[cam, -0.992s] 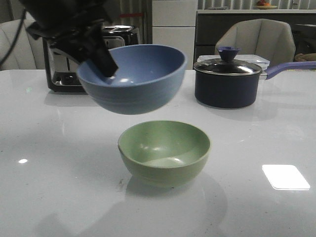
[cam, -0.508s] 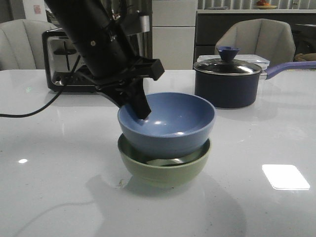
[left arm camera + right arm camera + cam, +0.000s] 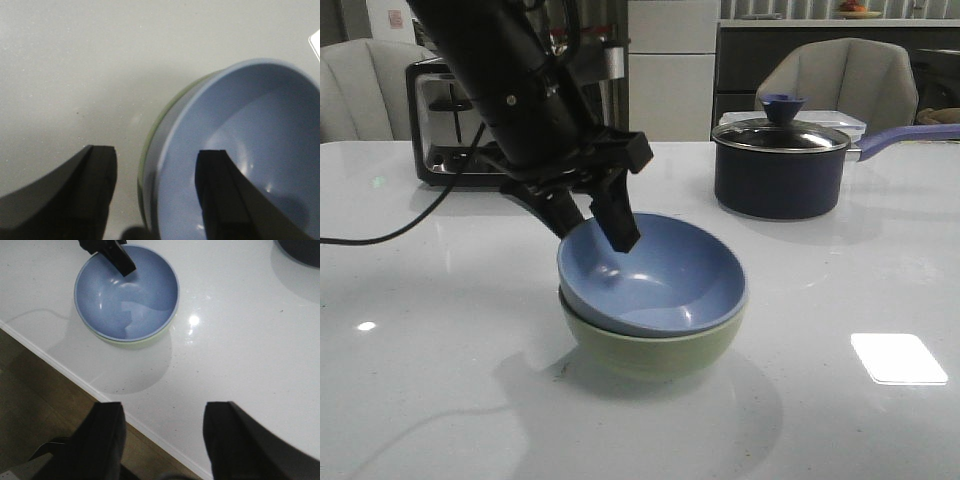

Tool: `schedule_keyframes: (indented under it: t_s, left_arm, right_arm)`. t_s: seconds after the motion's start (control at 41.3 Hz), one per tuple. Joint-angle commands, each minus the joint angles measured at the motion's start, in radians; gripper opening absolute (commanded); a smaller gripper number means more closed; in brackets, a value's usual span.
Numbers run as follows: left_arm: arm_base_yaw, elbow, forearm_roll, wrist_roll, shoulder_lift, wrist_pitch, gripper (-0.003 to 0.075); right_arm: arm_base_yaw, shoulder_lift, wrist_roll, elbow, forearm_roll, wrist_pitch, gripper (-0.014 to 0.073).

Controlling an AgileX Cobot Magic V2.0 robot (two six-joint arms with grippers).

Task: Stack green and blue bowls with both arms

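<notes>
Change: half a second ago the blue bowl (image 3: 655, 277) rode high and level in the green bowl (image 3: 650, 345); it has since sunk deep into it and sits tilted, my fingers having spread off its rim.
Left gripper (image 3: 595, 220): jaws apart, straddling the blue bowl's far-left rim, one finger (image 3: 220, 195) inside the bowl, the other finger (image 3: 92, 182) outside over the white table (image 3: 840, 300).
Right gripper (image 3: 162, 440): jaws apart, holding nothing, hanging over the table's edge, well apart from the bowls.
Front view only: saucepan (image 3: 782, 165) behind and to the right; toaster (image 3: 445, 120) behind my left arm.
Left wrist view only: a thin green edge showing just outside the blue rim.
Right wrist view only: the stack from above, near the table's edge.
</notes>
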State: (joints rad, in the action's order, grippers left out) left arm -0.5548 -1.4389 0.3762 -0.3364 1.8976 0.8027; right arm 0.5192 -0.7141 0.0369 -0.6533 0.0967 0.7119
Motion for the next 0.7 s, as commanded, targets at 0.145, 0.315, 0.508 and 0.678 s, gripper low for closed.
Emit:
schedule_keyframes:
  t_s: [0.145,0.315,0.508,0.678]
  left_arm:
    - [-0.005,0.064,0.012,0.001,-0.288,-0.027,0.0433]
    - [-0.005,0.209,-0.049,0.001,-0.506,-0.03,0.0433]
    - [-0.005,0.36,-0.067,0.001,-0.753,-0.031,0.0433]
    - [-0.005,0.466,-0.067,0.001,-0.93,-0.031,0.0433]
  right_arm:
    - [-0.003,0.005,0.009,-0.03,-0.007,-0.065,0.0467]
    - [-0.003,0.005,0.009,-0.03,-0.007,-0.065,0.0467]
    - [-0.003,0.005,0.009,-0.03,-0.007,-0.065,0.0467]
    - [-0.003,0.005,0.009,-0.03,-0.007,-0.065,0.0467]
